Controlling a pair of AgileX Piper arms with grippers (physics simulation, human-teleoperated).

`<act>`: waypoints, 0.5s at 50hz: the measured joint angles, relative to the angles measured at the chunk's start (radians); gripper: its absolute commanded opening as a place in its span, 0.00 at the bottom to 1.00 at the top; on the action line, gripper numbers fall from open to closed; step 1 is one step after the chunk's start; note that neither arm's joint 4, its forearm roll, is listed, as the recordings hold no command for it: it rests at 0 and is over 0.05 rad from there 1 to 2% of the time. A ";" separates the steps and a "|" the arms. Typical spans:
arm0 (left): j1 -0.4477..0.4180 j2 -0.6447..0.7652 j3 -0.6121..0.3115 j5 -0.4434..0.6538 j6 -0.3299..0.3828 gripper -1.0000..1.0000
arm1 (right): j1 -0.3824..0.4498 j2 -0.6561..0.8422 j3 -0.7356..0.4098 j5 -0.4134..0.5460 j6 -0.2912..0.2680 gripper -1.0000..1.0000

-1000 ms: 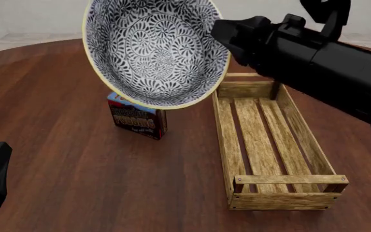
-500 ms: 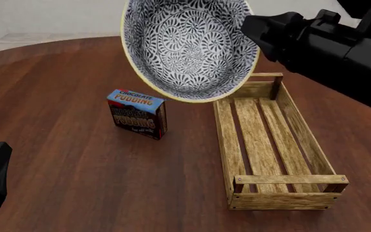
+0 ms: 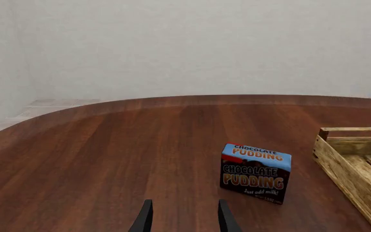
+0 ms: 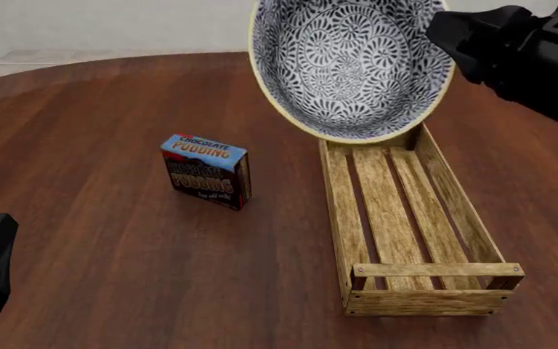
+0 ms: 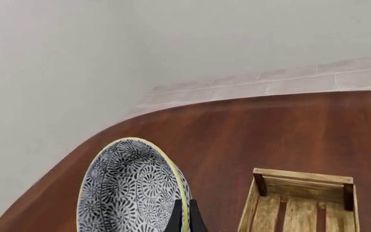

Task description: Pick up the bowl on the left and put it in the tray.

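We see the bowl [image 4: 351,69] held high in the air, tilted so its patterned inside faces us, by the right arm [image 4: 522,58] at its rim. It overlaps the far end of the tray [image 4: 410,233]. The pudding box [image 4: 207,171] stands left of the tray.

**Readable text: only on the box**

The box [image 3: 256,173] carries "CHOCOLATE PUDDING" twice: once on its blue top and once, bigger, on its dark front (orange-white letters). Under this stands "Just add milk!" in small script. A still smaller line below is too small to read. In the front view [image 4: 207,171] only "CHOCOLATE PUDDING" is clear.
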 measured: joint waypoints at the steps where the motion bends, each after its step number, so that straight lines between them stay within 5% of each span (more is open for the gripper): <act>1: 0.000 0.000 0.000 0.000 0.000 1.00 | -0.005 -0.004 0.001 0.004 -0.002 0.00; 25: 0.000 0.000 0.000 0.000 0.000 1.00 | -0.125 -0.075 -0.007 0.097 0.019 0.00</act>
